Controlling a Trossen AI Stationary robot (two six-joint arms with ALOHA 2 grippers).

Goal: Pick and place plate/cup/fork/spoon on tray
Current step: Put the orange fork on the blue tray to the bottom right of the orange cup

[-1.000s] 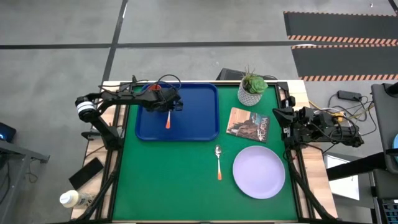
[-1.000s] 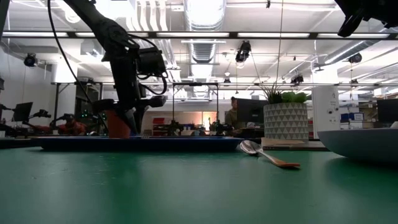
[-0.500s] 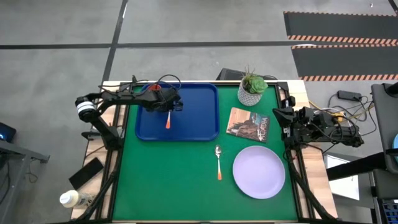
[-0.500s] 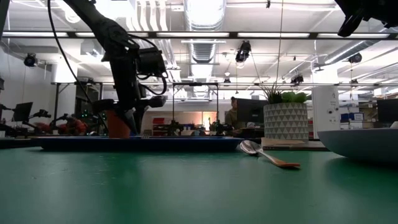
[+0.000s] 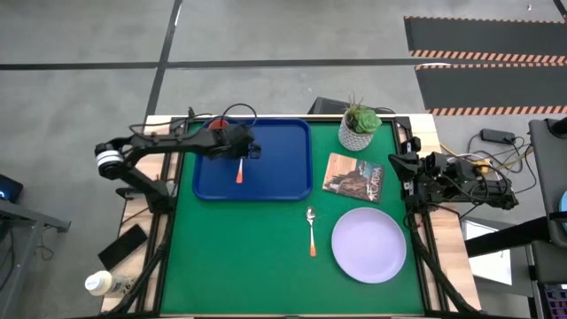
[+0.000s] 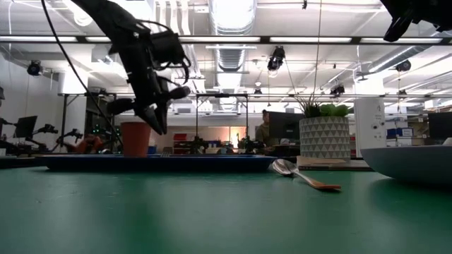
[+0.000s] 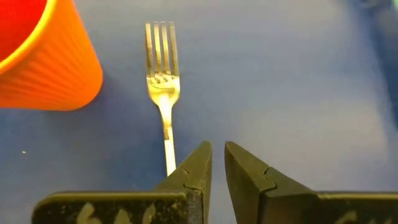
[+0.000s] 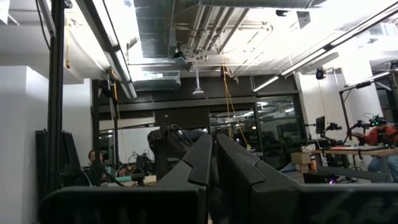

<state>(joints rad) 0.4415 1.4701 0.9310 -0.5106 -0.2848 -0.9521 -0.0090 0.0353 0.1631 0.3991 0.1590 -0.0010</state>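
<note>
The dark blue tray (image 5: 283, 164) lies at the far left of the green table mat (image 5: 257, 257), and two of the task's pieces are on it. The orange-red cup (image 6: 135, 138) stands upright near the tray's far left corner, partly hidden from above by the left arm. The fork (image 7: 163, 93) lies flat on the tray floor just beside the cup, tines toward it; its orange handle (image 5: 239, 172) points toward the near rim.

The left gripper (image 7: 217, 171) hangs over the tray above the fork, its two dark fingers drawn almost together with only a thin gap between them, grasping nothing. In the low view it hovers clear of the cup's rim (image 6: 152, 106).

The spoon (image 5: 311, 230) rests on the mat just off the tray's near right corner, bowl toward the far edge. The pale lavender plate (image 5: 368, 245) sits on the mat near the spoon, apart from it, toward the table's right side.

A magazine (image 5: 354, 177) lies between the tray and the plate, with a white patterned plant pot (image 5: 359, 130) behind it. The right gripper (image 8: 211, 163) waits at the table's right edge, lifted and facing the room, fingers pinched together on nothing.
</note>
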